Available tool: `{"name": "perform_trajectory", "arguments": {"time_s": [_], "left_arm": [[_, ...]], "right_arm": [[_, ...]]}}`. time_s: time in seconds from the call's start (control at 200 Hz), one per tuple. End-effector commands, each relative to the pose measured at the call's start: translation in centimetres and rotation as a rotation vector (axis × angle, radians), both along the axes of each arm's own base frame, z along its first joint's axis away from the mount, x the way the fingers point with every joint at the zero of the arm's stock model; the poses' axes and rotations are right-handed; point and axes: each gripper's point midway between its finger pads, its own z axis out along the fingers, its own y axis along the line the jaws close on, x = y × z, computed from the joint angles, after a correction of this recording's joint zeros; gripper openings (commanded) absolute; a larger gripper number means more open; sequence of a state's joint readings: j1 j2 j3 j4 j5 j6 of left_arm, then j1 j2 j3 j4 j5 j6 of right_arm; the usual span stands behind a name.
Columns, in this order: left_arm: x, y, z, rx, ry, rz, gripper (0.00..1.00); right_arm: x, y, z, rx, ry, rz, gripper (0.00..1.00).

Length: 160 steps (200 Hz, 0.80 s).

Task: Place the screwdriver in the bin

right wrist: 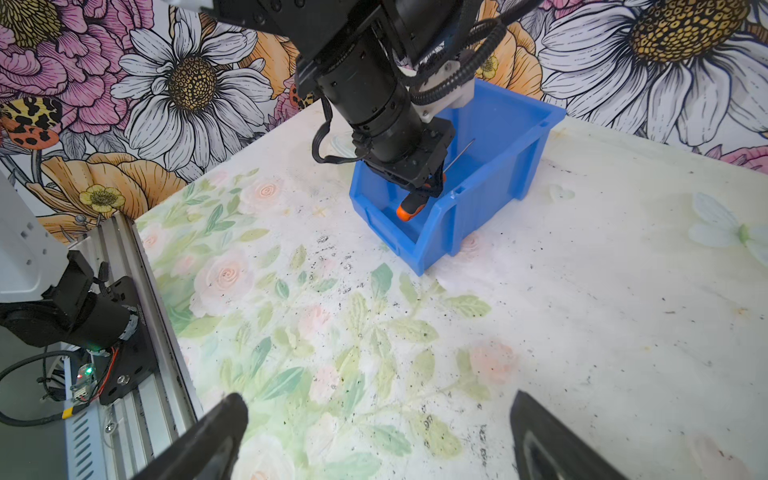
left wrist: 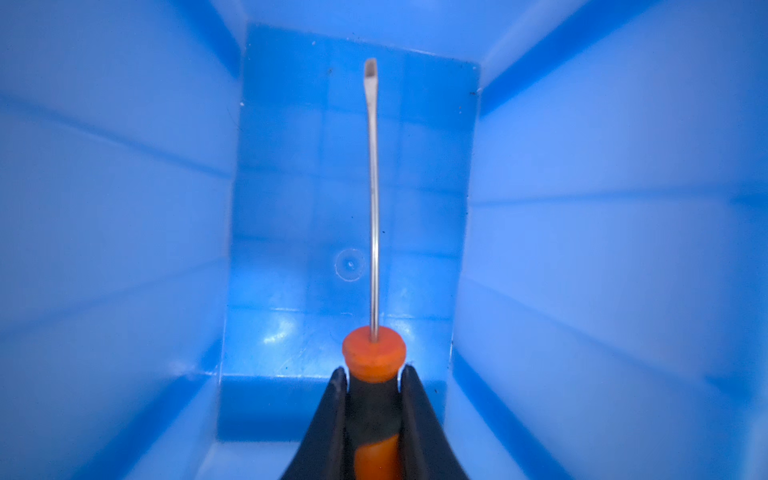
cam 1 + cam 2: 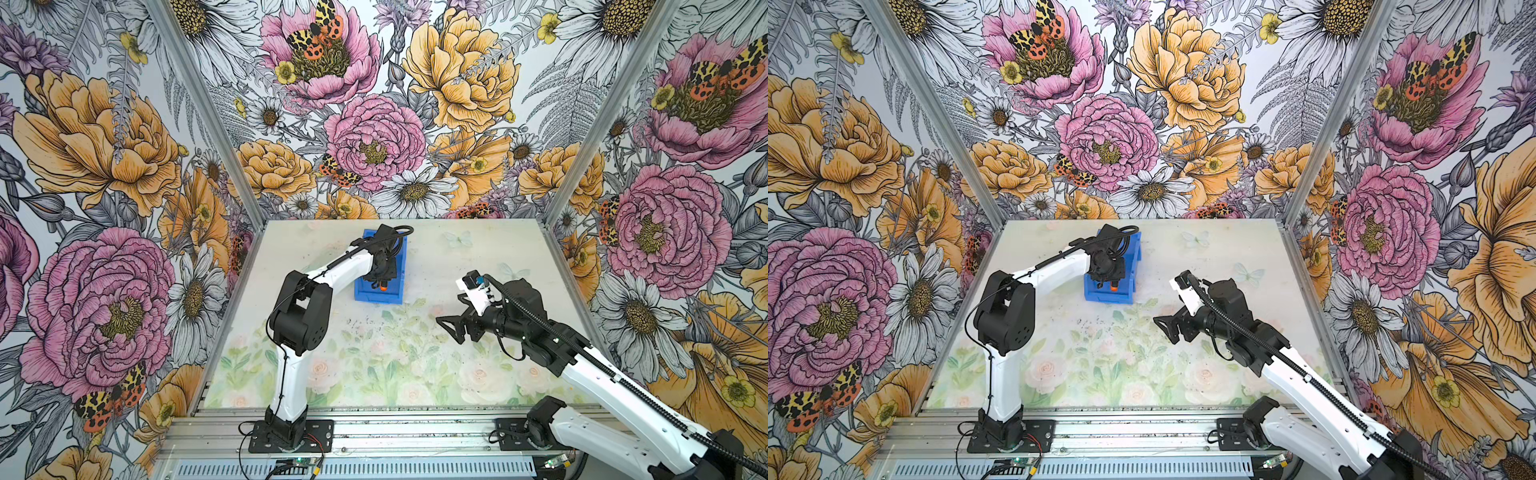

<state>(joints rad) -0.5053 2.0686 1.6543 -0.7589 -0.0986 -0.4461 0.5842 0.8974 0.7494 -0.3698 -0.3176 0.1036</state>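
Flowery wallpaper (image 3: 374,137) on all three sides, and the pale rose-print table (image 3: 415,374) is mostly bare, just black specks in the middle, so I've got plenty of open room near and right.

Left arm (image 3: 299,316) reaches to the far side and points down into the bin (image 3: 400,257). Right arm (image 3: 582,365) comes in from the near right and hangs over the table, well apart from the bin. The bin sits left of centre, close to the far edge, lower lip facing near.

Now the view differences. In both top views the left wrist hides nearly everything in there; all I get is an orange dot of the screwdriver (image 3: 1114,286) at the near end. The right wrist view shows more: the left gripper (image 1: 430,189) is below the rim, the orange butt is low behind the lip, and the thin shaft tilts up toward the far end.

The left wrist view is blue walls (image 2: 124,208) all round. The two black fingers (image 2: 332,415) are clamped on the black part of the screwdriver (image 2: 375,266) handle, flat tip pointing at the far end, with room to both side walls. Can't tell if anything touches the floor.

Right gripper (image 1: 380,401): fingers wide apart, nothing between them.
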Motion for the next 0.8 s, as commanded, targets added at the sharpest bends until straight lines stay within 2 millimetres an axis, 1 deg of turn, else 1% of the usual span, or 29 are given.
{"name": "perform_trajectory", "arguments": {"time_s": [0.0,0.1,0.22,0.305,0.581,0.796], "left_arm": [[0.3,0.1,0.0,-0.027,-0.010,0.007,0.17],[0.4,0.0,0.3,-0.041,-0.018,0.004,0.31],[0.4,-0.4,0.8,-0.058,-0.024,-0.003,0.38],[0.5,-0.3,1.6,-0.066,-0.040,-0.001,0.45],[-0.2,-0.2,4.6,-0.086,-0.094,0.008,0.48],[-1.5,-0.1,5.9,-0.080,-0.118,0.007,0.50]], "right_arm": [[0.4,-0.1,2.0,0.017,-0.064,-0.028,1.00],[0.3,-0.3,2.1,0.016,-0.071,-0.042,1.00],[0.3,-0.6,2.5,0.016,-0.090,-0.060,0.99],[0.3,-0.8,2.7,0.019,-0.096,-0.067,0.99],[-0.3,-1.3,2.7,0.028,-0.108,-0.075,0.99],[-0.7,-1.7,2.3,0.033,-0.106,-0.085,1.00]]}}
